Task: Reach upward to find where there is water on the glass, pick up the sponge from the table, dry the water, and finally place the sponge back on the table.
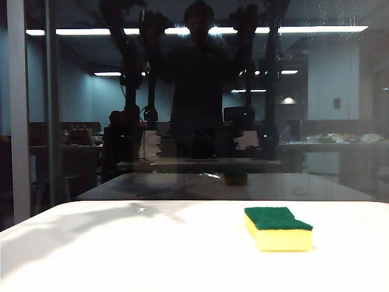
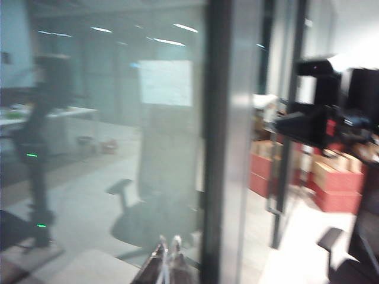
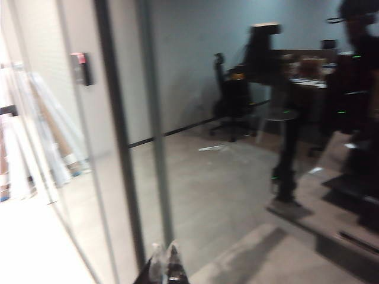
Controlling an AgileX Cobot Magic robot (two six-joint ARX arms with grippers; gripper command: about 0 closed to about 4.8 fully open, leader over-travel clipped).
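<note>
White worktop fills the near part of your exterior view, and your sponge is sitting on it right of centre, green scouring side up, yellow foam facing you, with nothing touching it. Just past the worktop's far edge is the glass, dark and full of reflections: a person, two raised arms, ceiling light strips. A grey frame bar runs up its left side. Up near the top right of the pane you can make out some faint whitish specks and streaks, which look like the water, though it's hard to be sure.

Neither arm shows up directly in the exterior view, only as reflections. On the left wrist view, the left tool pokes in at the edge with its tips together, holding nothing, facing the glass close beside a frame bar. Same deal on the right wrist view: the right tool has its tips pressed together, empty, pointed at the glass. Both wrist pictures are blurry.
</note>
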